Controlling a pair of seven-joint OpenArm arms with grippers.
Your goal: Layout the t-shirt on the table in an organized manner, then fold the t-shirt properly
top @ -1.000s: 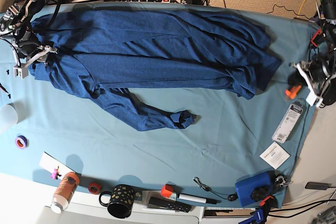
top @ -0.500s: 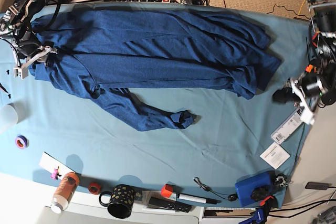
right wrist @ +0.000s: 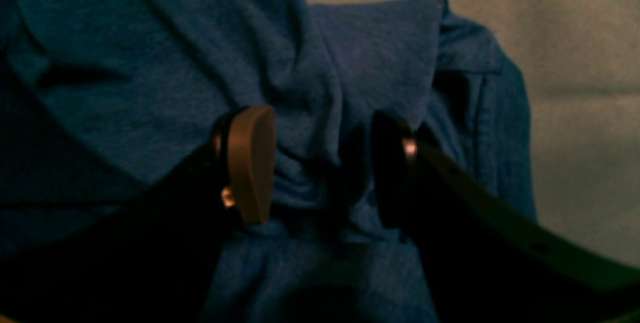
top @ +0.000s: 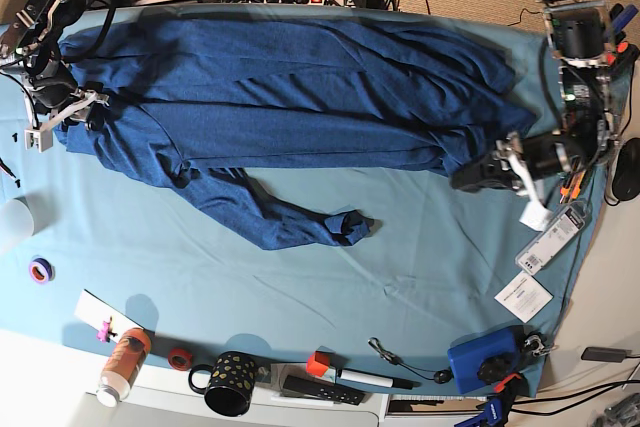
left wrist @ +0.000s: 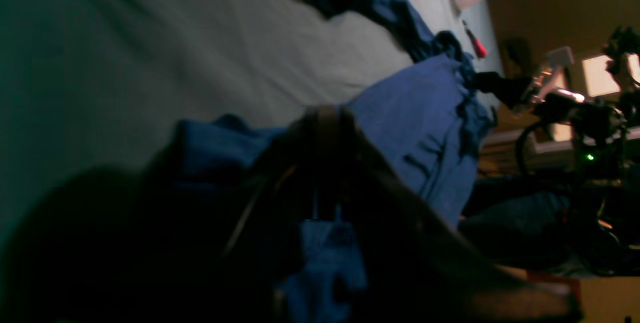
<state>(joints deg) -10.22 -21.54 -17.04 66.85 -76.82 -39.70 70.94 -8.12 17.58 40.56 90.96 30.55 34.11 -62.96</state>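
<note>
The dark navy t-shirt (top: 300, 97) lies stretched along the far half of the teal table (top: 400, 267), with one sleeve (top: 300, 219) trailing toward the front. My left gripper (top: 470, 179) hovers at the shirt's right end. In the left wrist view its dark blurred fingers (left wrist: 325, 113) are shut well above the blue fabric (left wrist: 425, 123), with nothing seen pinched. My right gripper (top: 70, 112) is at the shirt's left end. In the right wrist view it (right wrist: 320, 163) stands open, with the cloth (right wrist: 125, 63) well below the pads.
Along the front edge stand a bottle (top: 122, 362), a black mug (top: 230, 382), a red tape roll (top: 179, 358), a marker (top: 370, 379) and a blue box (top: 485, 357). A white packet (top: 550, 234) and a card (top: 523, 296) lie at the right. A purple roll (top: 40, 270) lies at the left.
My left arm has swung in from beyond the table's right edge to the shirt's right end, its jaws staying shut. The right arm and the shirt have not moved.
</note>
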